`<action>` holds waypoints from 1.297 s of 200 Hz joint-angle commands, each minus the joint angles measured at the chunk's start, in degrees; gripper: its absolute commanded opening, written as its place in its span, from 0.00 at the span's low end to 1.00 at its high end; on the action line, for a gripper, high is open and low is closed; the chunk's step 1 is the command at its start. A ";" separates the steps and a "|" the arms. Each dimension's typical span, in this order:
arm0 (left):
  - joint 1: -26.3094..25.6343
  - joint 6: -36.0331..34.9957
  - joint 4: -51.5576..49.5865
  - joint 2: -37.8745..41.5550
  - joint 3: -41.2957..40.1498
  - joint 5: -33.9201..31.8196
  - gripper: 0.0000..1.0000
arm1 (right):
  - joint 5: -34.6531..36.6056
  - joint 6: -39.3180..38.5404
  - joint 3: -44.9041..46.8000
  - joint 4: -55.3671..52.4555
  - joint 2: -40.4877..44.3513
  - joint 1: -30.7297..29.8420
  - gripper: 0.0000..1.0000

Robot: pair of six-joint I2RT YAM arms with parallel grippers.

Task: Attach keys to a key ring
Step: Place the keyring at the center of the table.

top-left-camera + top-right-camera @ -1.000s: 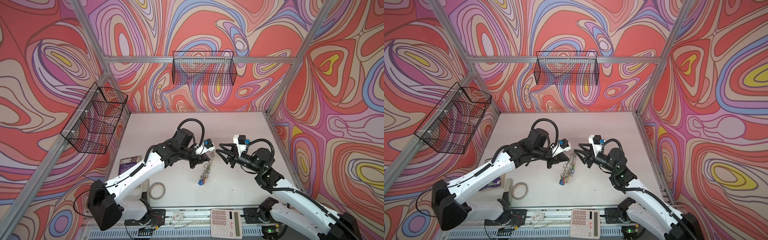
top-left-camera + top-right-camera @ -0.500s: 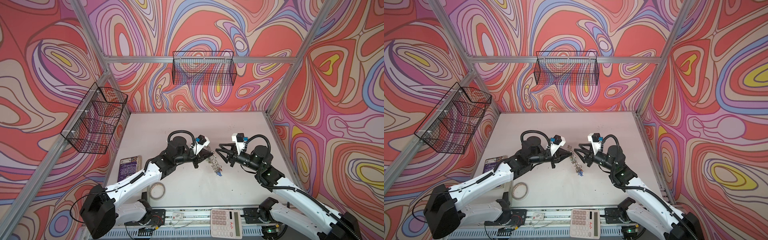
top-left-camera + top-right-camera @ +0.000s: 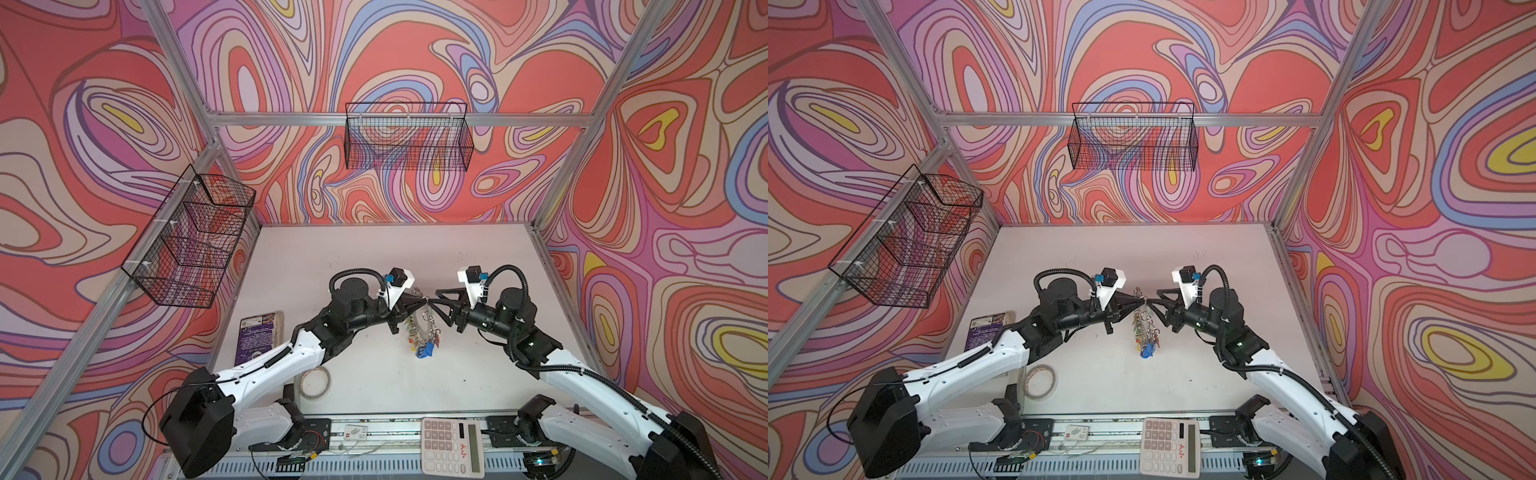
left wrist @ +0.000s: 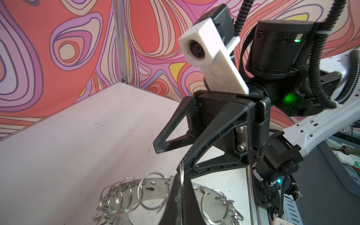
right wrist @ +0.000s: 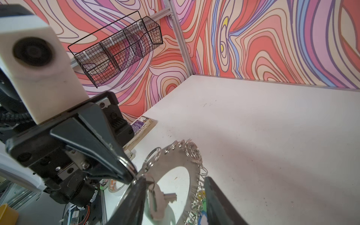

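Right wrist view: your left claw [image 5: 130, 176] pinches the key ring [image 5: 175, 161] shut. Your right claw [image 5: 174, 179] stands partly open.

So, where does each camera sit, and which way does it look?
Top views: high above the arms' bases, looking down at the table; both arms show.
Left wrist: on the left arm, facing the right gripper; own shut fingers grip the key ring.
Right wrist: on the right arm, facing the left gripper; own fingers apart.
Shared: both wrist views show the key ring.
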State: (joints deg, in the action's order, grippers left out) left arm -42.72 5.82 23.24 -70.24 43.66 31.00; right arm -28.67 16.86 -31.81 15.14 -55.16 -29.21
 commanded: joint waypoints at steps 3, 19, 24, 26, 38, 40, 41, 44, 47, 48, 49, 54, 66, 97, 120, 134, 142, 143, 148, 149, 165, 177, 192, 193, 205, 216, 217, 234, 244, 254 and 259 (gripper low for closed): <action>-0.25 0.01 1.03 0.46 2.17 -1.21 0.00 | -0.96 0.05 1.37 0.37 0.48 0.03 0.53; -0.23 -0.15 -2.46 -0.34 3.79 -2.48 0.00 | 6.30 0.19 1.44 -2.38 1.46 0.03 0.56; -0.26 -0.24 -2.92 -0.83 4.20 -2.28 0.00 | 8.64 0.19 1.54 -2.98 1.96 0.05 0.59; -0.26 -0.25 -3.00 -0.97 4.41 -2.09 0.00 | 9.68 0.19 1.64 -3.13 2.13 0.10 0.61; -0.22 -0.10 -3.13 -2.41 5.45 -1.38 0.00 | 17.43 0.66 1.84 -4.63 3.06 0.14 0.68; -0.25 -0.11 -3.16 -2.64 5.71 -1.25 0.00 | 18.91 0.70 1.78 -4.97 3.09 0.19 0.70; -0.21 -0.11 -3.19 -2.81 5.81 -1.23 0.00 | 19.57 0.75 1.76 -5.18 3.11 0.29 0.71; -0.18 -0.11 -3.16 -3.25 6.21 -1.13 0.00 | 21.39 0.91 1.57 -5.70 3.12 0.43 0.73; -0.23 0.03 -3.12 -3.70 6.64 -1.06 0.00 | 22.77 0.97 1.53 -6.10 3.11 0.65 0.75; -0.20 0.00 -3.12 -3.87 6.85 -1.09 0.00 | 23.34 0.97 1.47 -6.22 3.12 0.74 0.76; -0.19 -0.01 -3.21 -4.04 6.95 -1.11 0.00 | 23.90 0.98 1.44 -6.42 3.12 0.78 0.77; -0.25 0.14 -3.22 -4.98 7.76 -1.27 0.00 | 25.93 1.07 1.24 -7.15 3.12 1.32 0.81; -0.25 0.99 -3.30 -7.59 10.19 -1.66 0.00 | 27.65 1.55 1.29 -7.17 3.42 2.47 0.89; -0.43 4.52 0.61 -14.47 14.79 -0.33 0.00 | 29.40 3.34 1.90 -5.92 4.44 4.29 0.98; -0.39 5.88 2.57 -16.77 14.11 -0.95 0.00 | 29.56 3.97 2.27 -6.22 4.17 4.80 0.98; -0.43 5.60 3.82 -16.39 11.36 -1.48 0.00 | 28.68 3.97 2.83 -5.78 4.64 4.84 0.98; -0.42 5.75 4.69 -15.89 9.24 -2.24 0.00 | 28.36 4.05 3.34 -5.32 5.03 4.85 0.98; -0.43 5.72 4.79 -15.80 8.94 -2.34 0.00 | 28.34 4.05 3.42 -5.22 5.09 4.86 0.98; -0.34 5.78 5.17 -15.43 7.53 -2.94 0.00 | 28.20 4.01 3.79 -4.91 5.30 4.90 0.98; -0.35 5.78 5.29 -15.31 7.25 -3.04 0.00 | 28.17 4.03 3.83 -4.84 5.31 4.84 0.98; -0.18 6.61 7.18 -13.87 2.26 -4.86 0.00 | 27.30 3.75 4.37 -4.32 5.25 4.85 0.98; 0.09 7.53 9.29 -12.54 -1.93 -6.01 0.00 | 26.43 3.74 4.56 -3.94 4.91 4.89 0.98; 0.43 8.06 12.02 -10.91 -7.52 -8.31 0.00 | 25.64 3.79 5.14 -2.92 4.58 4.95 0.98; 0.44 8.10 12.27 -10.85 -7.93 -8.49 0.00 | 25.61 3.79 5.21 -2.79 4.55 4.91 0.98; 1.03 8.87 15.87 -10.28 -12.53 -10.62 0.02 | 25.20 3.97 5.82 -1.77 4.28 4.88 0.98; 1.66 9.70 18.50 -10.36 -16.79 -11.54 0.07 | 24.66 4.35 6.01 -1.11 3.83 4.95 0.98; 1.71 9.76 18.68 -10.36 -17.04 -11.56 0.08 | 24.60 4.42 5.99 -1.05 3.79 4.95 0.98; 2.32 10.40 20.23 -10.36 -19.63 -13.49 0.19 | 23.84 4.97 6.32 0.33 2.99 5.04 0.98; 2.83 11.42 20.90 -9.99 -20.51 -14.92 0.25 | 22.51 5.37 6.33 1.51 2.26 5.32 0.98; 3.49 12.98 20.99 -8.85 -20.90 -16.74 0.31 | 20.65 5.33 6.16 2.74 1.48 5.80 0.98; 3.73 13.68 20.42 -7.94 -20.90 -18.22 0.36 | 20.20 5.39 5.91 3.15 1.14 6.06 0.98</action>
State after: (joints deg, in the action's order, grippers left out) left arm -40.10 15.64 37.80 -81.38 23.16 18.63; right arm -4.82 21.37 -26.22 14.00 -52.66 -24.10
